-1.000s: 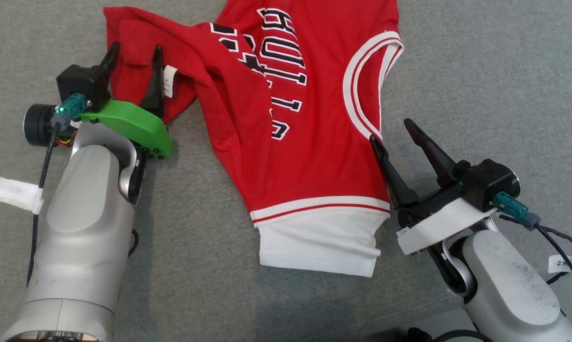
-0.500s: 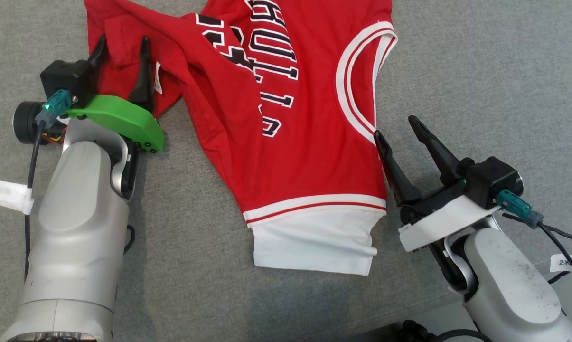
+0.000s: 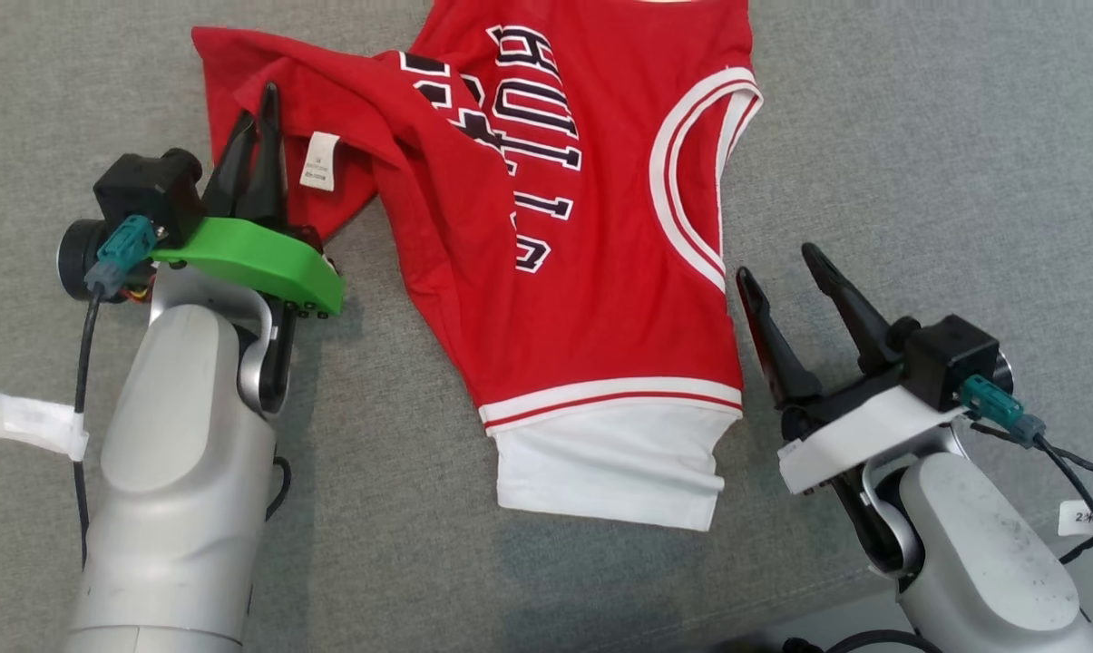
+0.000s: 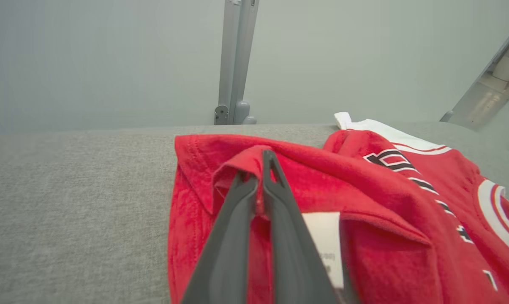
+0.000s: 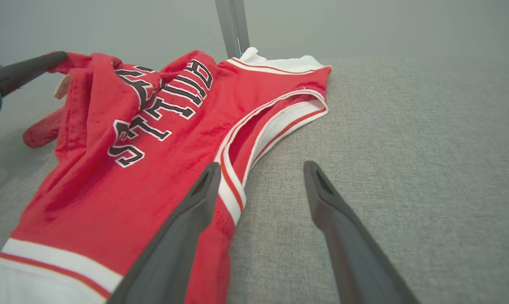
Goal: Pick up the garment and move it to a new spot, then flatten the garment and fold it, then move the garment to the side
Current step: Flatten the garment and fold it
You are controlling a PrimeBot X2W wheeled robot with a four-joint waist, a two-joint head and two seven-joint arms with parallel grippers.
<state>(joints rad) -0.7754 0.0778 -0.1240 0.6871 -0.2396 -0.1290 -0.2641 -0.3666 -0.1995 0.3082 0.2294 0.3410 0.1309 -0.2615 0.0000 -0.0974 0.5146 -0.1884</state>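
Note:
The garment (image 3: 600, 299) is a red sleeveless jersey with black lettering, white trim and a white hem, lying partly folded over on the grey surface. Its left part is bunched, with a white label (image 3: 318, 161) showing. My left gripper (image 3: 260, 107) is shut on a pinched ridge of that red fabric; the left wrist view shows the cloth (image 4: 254, 158) squeezed between the two fingers. My right gripper (image 3: 777, 260) stands open at the jersey's right edge beside the armhole trim (image 5: 271, 122), its left finger (image 5: 186, 219) just right of the red cloth and its right finger over bare surface.
The grey fabric surface (image 3: 918, 136) stretches around the jersey, with bare room to the right and at the lower left. A grey metal post (image 4: 233, 63) stands behind the far edge. Cables hang off both wrists.
My left gripper's fingers closed together on the red fabric near the label. The right gripper stayed open beside the armhole. The cloth shifted a little, but the camera held still.

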